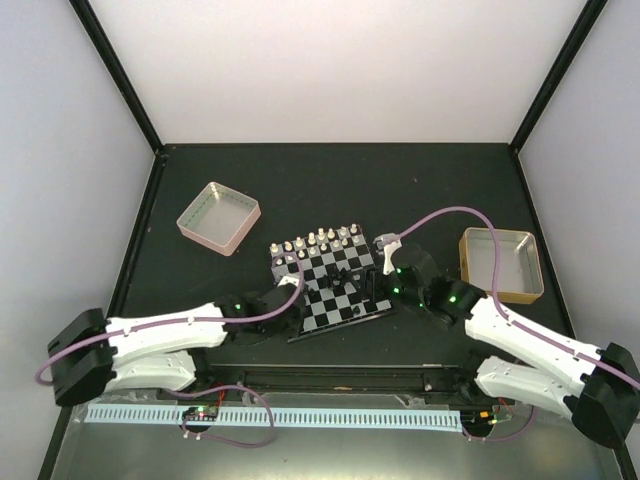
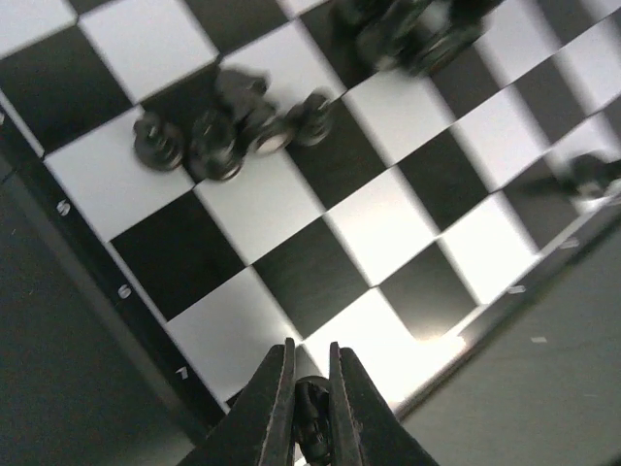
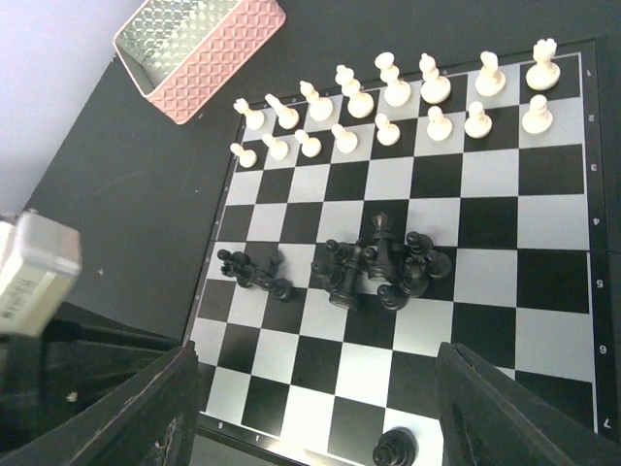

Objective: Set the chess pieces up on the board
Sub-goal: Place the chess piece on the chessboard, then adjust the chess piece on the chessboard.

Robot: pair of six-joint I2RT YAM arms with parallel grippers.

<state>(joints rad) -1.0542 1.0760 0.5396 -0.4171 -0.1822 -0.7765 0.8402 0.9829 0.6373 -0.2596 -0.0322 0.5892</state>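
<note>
Black fingers of left gripper (image 2: 310, 351) sitting nearly together, pinching small dark chess piece (image 2: 311, 419) above near corner of small square black-and-silver checked chessboard (image 2: 380, 225). Right gripper (image 3: 318, 369) hanging spread wide, gripping nothing, over chessboard's near rows. Tiny black figurines (image 3: 378, 267) lying clumped mid-board. Lone black piece (image 3: 395, 449) standing on nearest row. Cream figurines (image 3: 388, 107) filling far two rows.

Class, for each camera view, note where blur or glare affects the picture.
Left wrist view: the clustered black chess pieces are blurred, and the black-and-silver chessboard glares near its edge. Right wrist view: board sharp, its own dark fingers soft. Top external view: even light, pieces tiny.
</note>
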